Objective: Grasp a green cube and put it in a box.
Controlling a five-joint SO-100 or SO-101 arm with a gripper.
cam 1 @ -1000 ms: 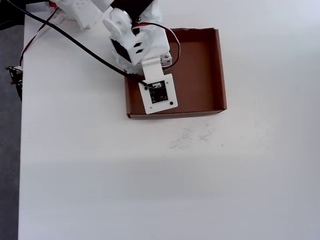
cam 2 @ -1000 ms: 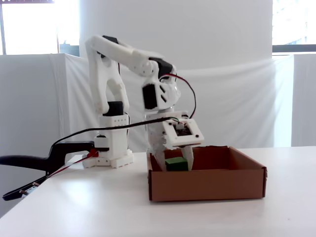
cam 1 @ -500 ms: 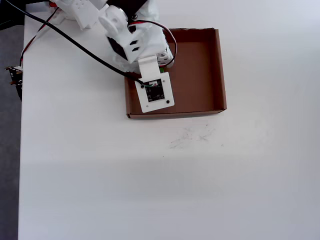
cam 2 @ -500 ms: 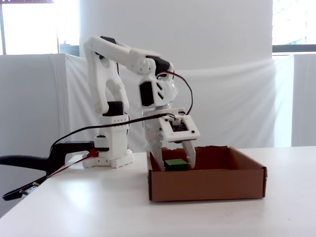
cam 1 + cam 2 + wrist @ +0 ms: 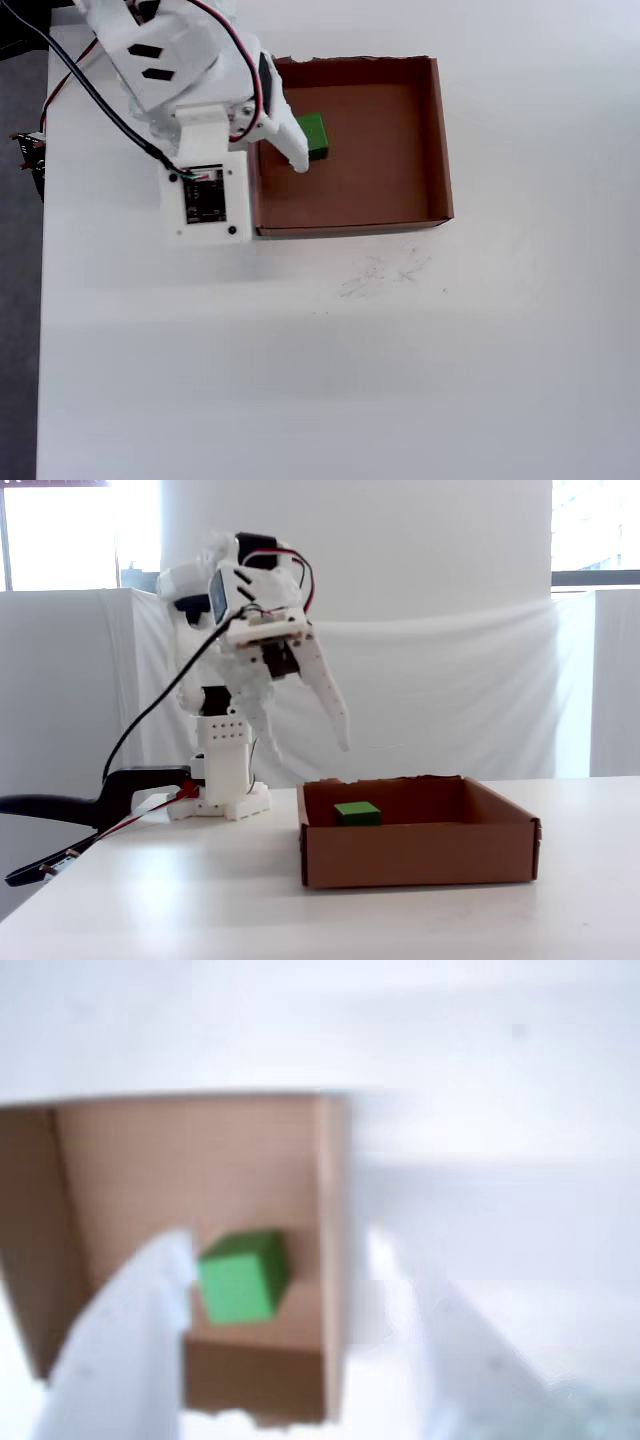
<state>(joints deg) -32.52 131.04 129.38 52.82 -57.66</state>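
Observation:
The green cube (image 5: 311,135) lies on the floor of the brown cardboard box (image 5: 444,140), near its left wall in the overhead view. The fixed view shows the green cube (image 5: 357,813) low behind the box's front wall (image 5: 420,855). My gripper (image 5: 310,757) hangs open well above the box's left end, holding nothing. From overhead, the gripper (image 5: 270,160) straddles the left wall, one finger (image 5: 296,160) over the box beside the cube. The blurred wrist view has the cube (image 5: 240,1278) on the box floor (image 5: 150,1180), between my gripper's (image 5: 280,1245) spread fingers.
The arm's base (image 5: 228,780) stands left of the box. A black clamp (image 5: 60,810) and cables (image 5: 100,90) lie at the table's left edge, with a small circuit board (image 5: 28,150). Faint pencil scribbles (image 5: 385,270) mark the white table below the box.
The gripper opened and let go of the green cube, then rose and swung left off the box. The cube now rests alone on the box floor.

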